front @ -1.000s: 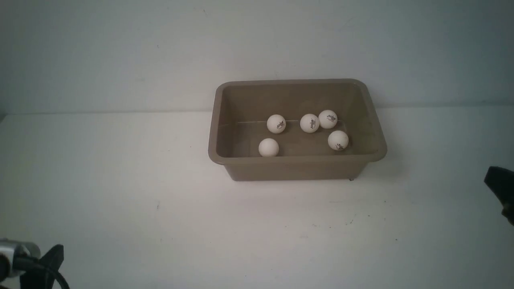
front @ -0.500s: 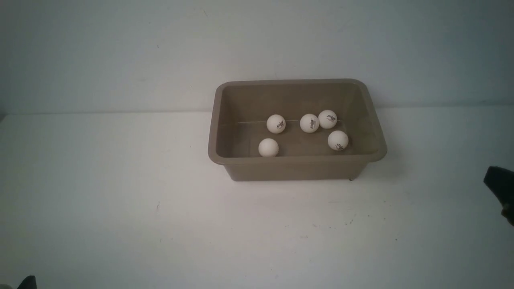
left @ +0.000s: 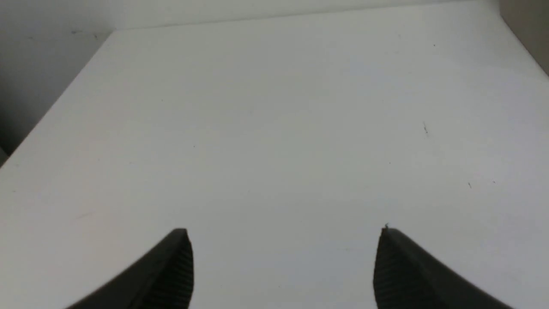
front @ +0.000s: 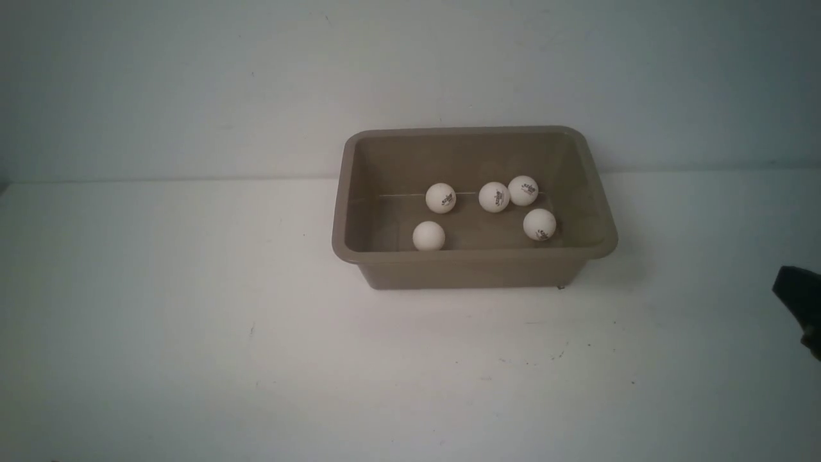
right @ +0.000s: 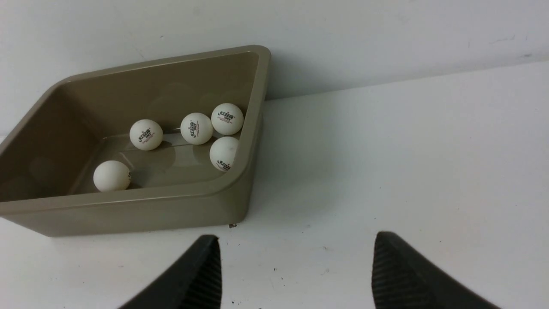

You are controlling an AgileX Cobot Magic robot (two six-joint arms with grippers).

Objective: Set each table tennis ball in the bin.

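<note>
Front: five balls [front: 494, 197] inside bin [front: 476, 265]; table [front: 192, 321] bare; task looks complete.
Left wrist: left gripper [left: 283, 266] spread wide, holding nothing.
Right wrist: right gripper [right: 296, 270] parted, empty, near bin.

Glossy smooth plastic bin [front: 476, 268]; matte white balls [front: 440, 197]; matte, speckled table [front: 192, 321].
</note>
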